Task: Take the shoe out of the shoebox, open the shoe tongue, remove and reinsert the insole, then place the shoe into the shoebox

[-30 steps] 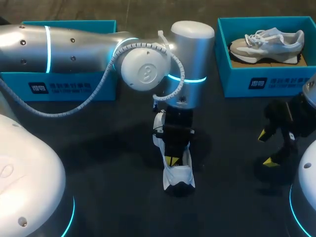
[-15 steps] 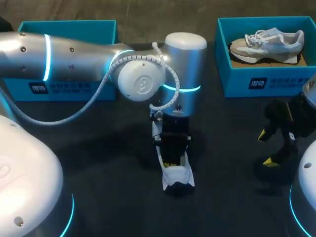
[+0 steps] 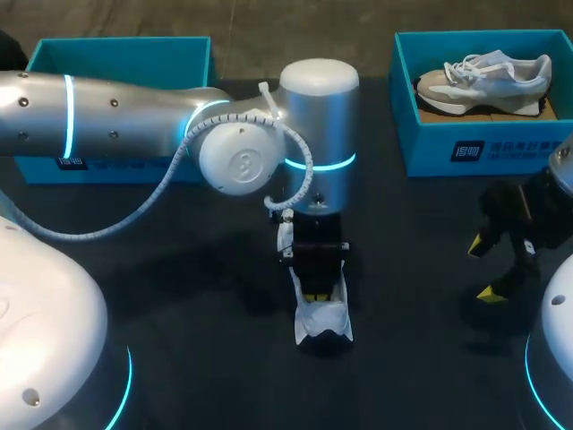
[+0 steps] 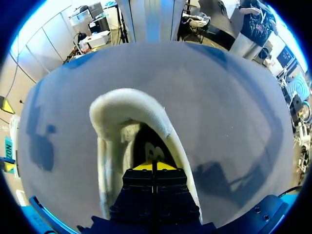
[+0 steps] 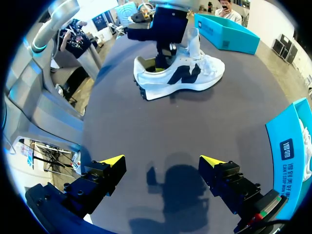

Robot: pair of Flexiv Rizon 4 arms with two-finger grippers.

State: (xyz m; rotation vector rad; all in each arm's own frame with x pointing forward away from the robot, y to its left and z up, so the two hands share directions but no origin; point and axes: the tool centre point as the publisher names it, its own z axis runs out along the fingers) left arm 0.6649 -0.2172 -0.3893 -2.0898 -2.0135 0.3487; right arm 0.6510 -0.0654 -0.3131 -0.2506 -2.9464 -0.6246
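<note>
A white shoe [image 3: 324,321] with a dark side mark [image 5: 181,74] stands on the dark table [image 3: 197,296] in the middle, its heel collar [image 4: 124,105] toward me. From above, my left gripper [image 3: 313,295] reaches into the shoe's opening, yellow tips [image 4: 153,166] pressed together and shut deep inside. What the tips touch inside the shoe is hidden. In the right wrist view the left gripper [image 5: 164,59] stands in the shoe near the heel. My right gripper [image 3: 483,269] hangs open at the table's right, well away from the shoe, fingers [image 5: 109,162] wide apart and bare.
A blue shoebox [image 3: 116,49] stands at the back left, partly behind my left arm. A second blue box [image 3: 466,148] at the back right holds a grey and white shoe [image 3: 488,76]. Bare tabletop lies between the shoe and my right gripper.
My left arm's elbow and wrist have swung a little to the left while its gripper stays inside the shoe. The right arm has not moved.
</note>
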